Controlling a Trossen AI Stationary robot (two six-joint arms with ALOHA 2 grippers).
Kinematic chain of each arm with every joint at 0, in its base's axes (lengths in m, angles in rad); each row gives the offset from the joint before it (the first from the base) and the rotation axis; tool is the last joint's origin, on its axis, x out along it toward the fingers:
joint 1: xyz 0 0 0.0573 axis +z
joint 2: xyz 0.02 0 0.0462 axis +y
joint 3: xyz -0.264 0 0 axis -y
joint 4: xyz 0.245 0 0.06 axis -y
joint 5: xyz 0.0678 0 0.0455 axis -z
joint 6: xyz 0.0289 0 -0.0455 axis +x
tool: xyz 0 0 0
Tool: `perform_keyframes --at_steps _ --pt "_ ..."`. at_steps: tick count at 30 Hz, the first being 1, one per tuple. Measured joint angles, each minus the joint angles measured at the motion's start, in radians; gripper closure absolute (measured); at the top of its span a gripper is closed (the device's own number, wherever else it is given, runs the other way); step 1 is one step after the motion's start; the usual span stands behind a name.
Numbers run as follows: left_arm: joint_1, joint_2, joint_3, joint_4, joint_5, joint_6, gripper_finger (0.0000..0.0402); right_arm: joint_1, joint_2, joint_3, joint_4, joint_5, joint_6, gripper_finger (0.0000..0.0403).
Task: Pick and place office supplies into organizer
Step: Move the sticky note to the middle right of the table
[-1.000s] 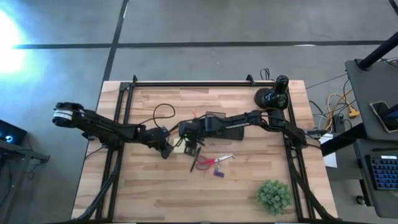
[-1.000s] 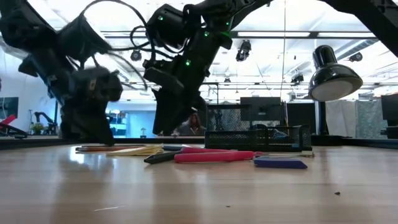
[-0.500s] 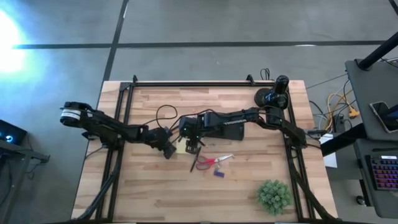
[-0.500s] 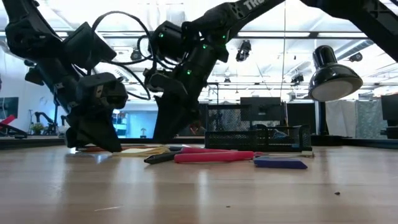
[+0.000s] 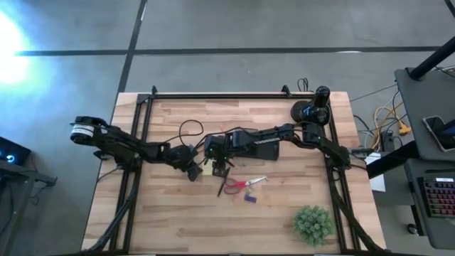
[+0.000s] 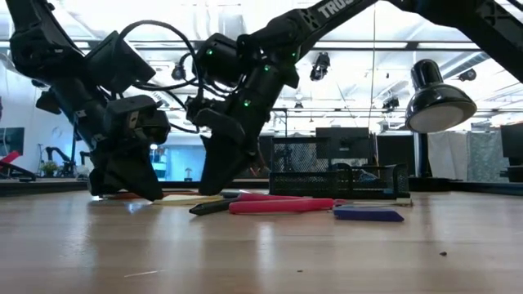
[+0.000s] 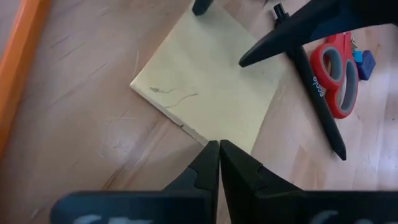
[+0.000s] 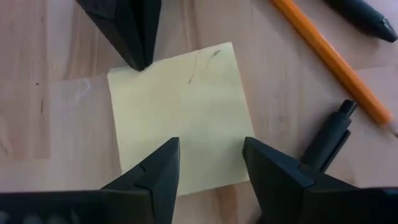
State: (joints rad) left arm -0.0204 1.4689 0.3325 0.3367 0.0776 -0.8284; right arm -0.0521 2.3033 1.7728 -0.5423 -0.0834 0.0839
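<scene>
Right wrist view | right gripper [image 8: 208, 163] fingers spread over sticky-note pad [image 8: 180, 115] | left gripper [image 7: 219, 147] fingers pinched together at its edge

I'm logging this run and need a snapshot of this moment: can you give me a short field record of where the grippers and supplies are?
left gripper: shut, tips at the corner of the yellow sticky-note pad
right gripper: open, fingers over the opposite edge of the pad
pad: flat on the table, not lifted
black pen: lying beside the pad
orange pencil: on the table near the pad
red-handled scissors: on the table, untouched
organizer: behind the supplies; contents cannot be told
</scene>
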Motion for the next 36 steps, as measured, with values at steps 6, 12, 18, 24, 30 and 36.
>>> perform_keyframes --at_steps 6,12,18,24,30,36 --pt "0.001 0.000 0.000 0.000 0.001 0.000 0.0401 -0.002 -0.002 0.024 0.001 0.043 -0.144 0.0229" --pt "0.001 0.000 0.000 -0.002 0.002 0.000 0.0402 -0.007 0.014 0.007 -0.022 -0.045 -0.127 0.0229" --pt "0.001 0.000 0.001 0.000 0.000 -0.001 0.0402 0.001 0.028 0.008 -0.012 -0.071 -0.068 0.0229" --pt "0.003 0.000 0.002 -0.001 -0.005 -0.001 0.0402 0.023 0.034 0.022 -0.002 -0.083 -0.040 0.0244" --pt "0.012 0.000 0.003 -0.002 0.003 0.001 0.0402 0.034 0.036 0.032 0.002 -0.083 -0.036 0.0284" --pt "0.013 0.000 0.003 -0.002 0.002 0.001 0.0402 0.034 0.037 0.058 0.008 -0.118 -0.004 0.0329"
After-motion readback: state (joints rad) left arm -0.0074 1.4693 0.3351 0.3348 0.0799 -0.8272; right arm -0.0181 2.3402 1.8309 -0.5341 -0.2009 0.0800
